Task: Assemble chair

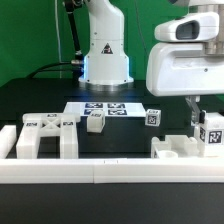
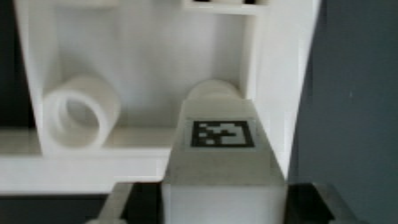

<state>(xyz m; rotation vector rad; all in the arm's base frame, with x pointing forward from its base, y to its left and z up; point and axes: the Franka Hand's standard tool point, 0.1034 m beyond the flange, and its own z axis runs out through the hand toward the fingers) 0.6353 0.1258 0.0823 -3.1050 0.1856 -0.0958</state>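
Observation:
My gripper (image 1: 200,116) is at the exterior view's right and is shut on a white chair post (image 1: 212,131) that carries a square tag. It holds the post just above a blocky white chair piece (image 1: 176,148) on the table. In the wrist view the post (image 2: 217,140) runs out from between the jaws of my gripper (image 2: 217,206), tag facing the camera. It sits over the white piece (image 2: 107,60), beside that piece's round hole (image 2: 75,110). A legged chair frame (image 1: 40,134) lies at the left. A small post (image 1: 95,122) and a small tagged block (image 1: 152,117) stand mid-table.
The marker board (image 1: 104,108) lies in front of the robot base (image 1: 104,62). A long low white border rail (image 1: 100,173) runs along the table's front edge.

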